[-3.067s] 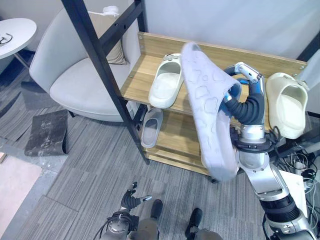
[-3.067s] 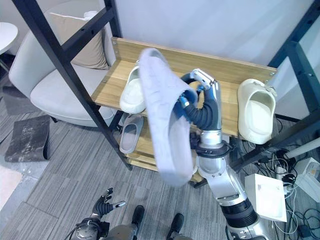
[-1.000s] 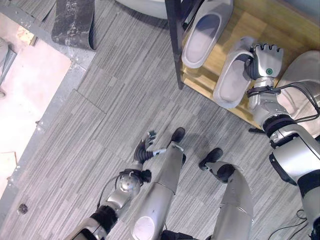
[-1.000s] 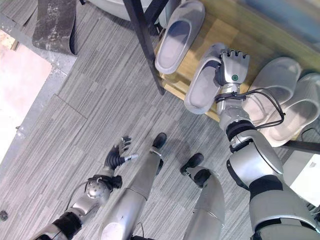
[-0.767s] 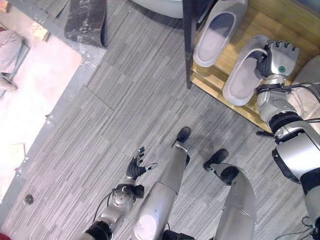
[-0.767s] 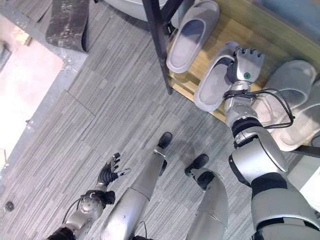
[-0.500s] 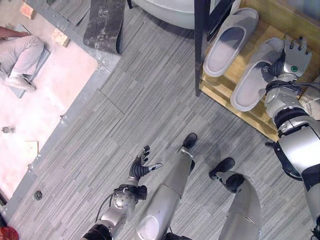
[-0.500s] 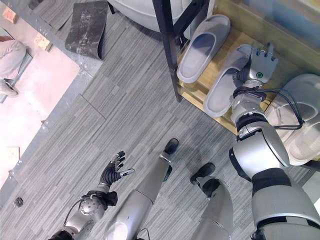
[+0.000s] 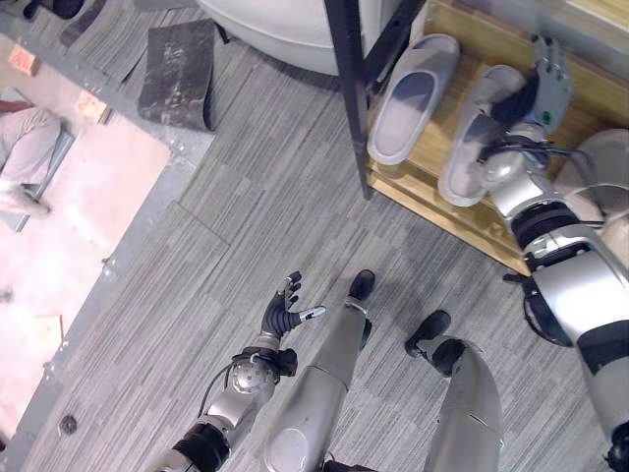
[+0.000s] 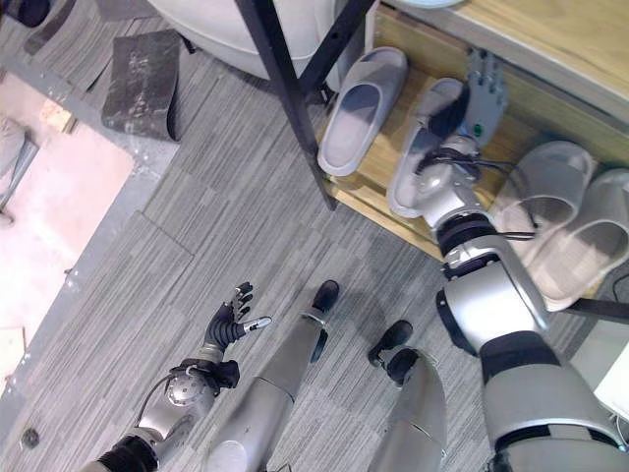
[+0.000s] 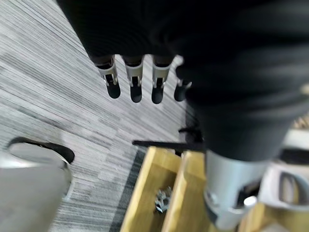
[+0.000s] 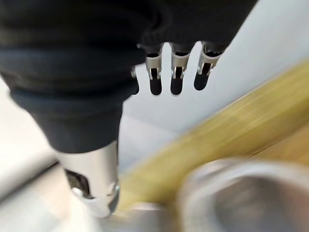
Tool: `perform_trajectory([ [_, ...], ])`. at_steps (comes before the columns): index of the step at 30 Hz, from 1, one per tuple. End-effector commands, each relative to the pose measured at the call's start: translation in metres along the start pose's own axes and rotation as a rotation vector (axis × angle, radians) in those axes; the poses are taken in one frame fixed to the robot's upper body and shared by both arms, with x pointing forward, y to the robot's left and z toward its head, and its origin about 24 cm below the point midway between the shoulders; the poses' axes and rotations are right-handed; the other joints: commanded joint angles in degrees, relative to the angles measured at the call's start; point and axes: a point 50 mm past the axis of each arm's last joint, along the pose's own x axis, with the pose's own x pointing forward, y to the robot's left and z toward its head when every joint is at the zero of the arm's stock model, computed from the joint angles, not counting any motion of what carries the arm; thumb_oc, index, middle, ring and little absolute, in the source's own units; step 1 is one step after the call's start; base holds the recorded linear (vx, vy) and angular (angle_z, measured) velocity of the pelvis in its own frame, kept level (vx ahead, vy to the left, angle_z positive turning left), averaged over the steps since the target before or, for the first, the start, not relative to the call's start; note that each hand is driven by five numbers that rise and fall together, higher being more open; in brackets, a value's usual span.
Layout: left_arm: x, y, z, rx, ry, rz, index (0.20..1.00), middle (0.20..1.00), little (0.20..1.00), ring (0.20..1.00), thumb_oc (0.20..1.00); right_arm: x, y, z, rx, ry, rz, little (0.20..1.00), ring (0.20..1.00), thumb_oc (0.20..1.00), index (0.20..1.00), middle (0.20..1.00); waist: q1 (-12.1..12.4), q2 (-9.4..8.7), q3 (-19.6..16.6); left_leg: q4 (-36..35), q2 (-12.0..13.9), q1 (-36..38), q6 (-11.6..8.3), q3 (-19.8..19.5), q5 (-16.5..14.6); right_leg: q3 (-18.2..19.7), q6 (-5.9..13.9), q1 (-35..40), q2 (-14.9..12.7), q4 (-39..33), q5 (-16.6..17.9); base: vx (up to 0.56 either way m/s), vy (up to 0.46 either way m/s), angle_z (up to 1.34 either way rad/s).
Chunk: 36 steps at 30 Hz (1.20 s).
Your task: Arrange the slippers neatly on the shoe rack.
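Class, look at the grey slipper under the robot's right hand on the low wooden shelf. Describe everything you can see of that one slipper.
The grey slide slipper looks like soft moulded foam, with an open toe band and a smooth footbed facing up. It lies flat on the low wooden shelf, beside a matching grey slipper, the two roughly parallel. Its heel lies near the shelf's front edge. The right hand, fingers straight, is over its toe end; whether it touches cannot be told.

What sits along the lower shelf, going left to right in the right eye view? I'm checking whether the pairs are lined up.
Grey slipper → second grey slipper with the right hand above it → beige slipper → second beige slipper.
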Motion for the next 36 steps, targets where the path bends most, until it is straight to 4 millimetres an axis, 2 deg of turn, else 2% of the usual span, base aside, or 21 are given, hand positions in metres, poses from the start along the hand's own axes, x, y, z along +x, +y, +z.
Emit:
perform_trajectory([
  [1, 0.016, -0.007, 0.036, 0.03, -0.159, -0.008, 1.0, 1.0, 1.0, 1.0, 1.0, -0.013, 0.003, 0.007, 0.621, 0.15, -0.029, 1.0, 1.0, 1.0, 1.0, 1.0, -0.25, -0.51, 3.13, 2.44, 0.05, 2.87, 2.28, 2.25, -6.95, 1.57, 3.64, 4.66, 2.61, -2.64, -3.88, 0.0, 0.011, -0.15],
  [2, 0.015, -0.007, 0.036, 0.033, -0.157, -0.008, 1.0, 1.0, 1.0, 1.0, 1.0, -0.013, 0.003, 0.006, 0.625, 0.154, -0.028, 1.0, 1.0, 1.0, 1.0, 1.0, -0.19, -0.63, 3.11, 2.45, 0.04, 2.94, 2.28, 2.27, -6.98, 1.59, 3.64, 4.72, 2.6, -2.62, -3.92, 0.0, 0.015, -0.16],
  [4, 0.023, -0.009, 0.047, 0.057, -0.198, -0.006, 1.0, 1.0, 1.0, 1.0, 1.0, -0.029, 0.012, -0.001, 0.731, 0.21, 0.0, 1.0, 1.0, 1.0, 1.0, 1.0, -0.73, -0.82, 3.34, 2.35, 0.07, 3.32, 2.32, 2.49, -7.02, 1.51, 3.61, 5.05, 2.63, -2.86, -3.76, -0.01, 0.006, -0.13],
  [5, 0.031, -0.011, 0.06, 0.064, -0.251, 0.004, 1.0, 1.0, 1.0, 1.0, 1.0, -0.046, 0.021, 0.0, 0.783, 0.203, 0.075, 1.0, 1.0, 1.0, 1.0, 1.0, -1.47, -1.21, 3.75, 2.26, 0.44, 3.61, 2.23, 2.72, -7.0, 1.54, 3.59, 5.35, 2.74, -3.24, -3.5, -0.02, 0.0, -0.12],
  [7, 0.038, -0.012, 0.075, 0.06, -0.304, 0.026, 1.0, 1.0, 1.0, 1.0, 1.0, -0.066, 0.028, -0.007, 0.793, 0.213, 0.154, 1.0, 1.0, 1.0, 1.0, 1.0, -2.47, -1.73, 4.02, 2.28, 0.86, 3.64, 2.16, 3.15, -6.91, 1.76, 3.6, 5.47, 2.87, -3.84, -3.01, -0.02, -0.003, -0.05],
  [10, 0.042, -0.012, 0.083, 0.058, -0.334, 0.044, 1.0, 1.0, 1.0, 1.0, 1.0, -0.076, 0.034, -0.008, 0.737, 0.194, 0.223, 1.0, 1.0, 1.0, 1.0, 1.0, -3.13, -1.92, 4.17, 2.03, 1.18, 3.54, 2.1, 3.57, -6.7, 1.95, 3.58, 5.11, 2.97, -4.05, -2.64, -0.02, 0.0, -0.2],
  [16, 0.043, -0.011, 0.084, 0.075, -0.343, 0.056, 1.0, 1.0, 1.0, 1.0, 1.0, -0.082, 0.038, -0.008, 0.645, 0.159, 0.268, 1.0, 1.0, 1.0, 1.0, 1.0, -3.93, -2.09, 4.11, 2.01, 1.48, 3.12, 2.15, 4.06, -6.59, 2.3, 3.62, 4.75, 3.26, -4.47, -2.43, -0.01, 0.0, -0.05],
  [19, 0.043, -0.011, 0.083, 0.082, -0.338, 0.056, 1.0, 1.0, 1.0, 1.0, 1.0, -0.085, 0.04, -0.009, 0.663, 0.181, 0.266, 1.0, 1.0, 1.0, 1.0, 1.0, -4.13, -2.05, 4.09, 1.97, 1.43, 3.1, 2.2, 4.01, -6.51, 2.26, 3.59, 4.73, 3.23, -4.46, -2.47, 0.0, 0.002, -0.03],
  [25, 0.042, -0.008, 0.072, 0.084, -0.297, 0.067, 1.0, 1.0, 1.0, 1.0, 1.0, -0.085, 0.046, -0.01, 0.614, 0.181, 0.283, 1.0, 1.0, 1.0, 1.0, 1.0, -4.19, -1.99, 3.96, 1.4, 1.42, 3.1, 2.19, 3.97, -6.25, 2.09, 3.71, 4.89, 3.19, -5.02, -2.09, 0.0, 0.0, 0.0],
  [27, 0.042, -0.008, 0.07, 0.085, -0.289, 0.064, 1.0, 1.0, 1.0, 1.0, 1.0, -0.083, 0.048, -0.011, 0.627, 0.202, 0.277, 1.0, 1.0, 1.0, 1.0, 1.0, -4.06, -1.93, 3.92, 1.31, 1.41, 3.04, 2.21, 3.97, -6.22, 2.07, 3.77, 4.85, 3.17, -5.04, -2.01, 0.0, 0.0, 0.0],
  [28, 0.042, -0.01, 0.068, 0.086, -0.278, 0.055, 1.0, 1.0, 1.0, 1.0, 1.0, -0.08, 0.053, -0.012, 0.682, 0.271, 0.261, 1.0, 1.0, 1.0, 1.0, 1.0, -3.57, -1.76, 3.85, 1.17, 1.34, 3.03, 2.23, 3.98, -6.13, 2.01, 3.88, 4.8, 3.06, -5.09, -1.89, 0.0, 0.0, 0.0],
  [33, 0.044, -0.014, 0.066, 0.091, -0.263, 0.025, 1.0, 1.0, 1.0, 1.0, 1.0, -0.074, 0.061, -0.008, 0.813, 0.363, 0.248, 1.0, 1.0, 1.0, 1.0, 1.0, -2.59, -1.29, 4.05, 0.77, 1.07, 3.26, 2.28, 3.8, -6.01, 1.83, 3.89, 4.99, 2.9, -5.13, -1.93, 0.0, 0.0, 0.0],
  [36, 0.044, -0.018, 0.066, 0.094, -0.261, -0.005, 1.0, 1.0, 1.0, 1.0, 1.0, -0.063, 0.067, 0.002, 0.876, 0.4, 0.251, 1.0, 1.0, 1.0, 1.0, 1.0, -1.35, -0.74, 4.19, 0.9, 0.76, 3.19, 2.3, 3.59, -6.02, 1.74, 3.93, 4.99, 2.75, -4.95, -2.0, 0.0, 0.0, 0.0],
])
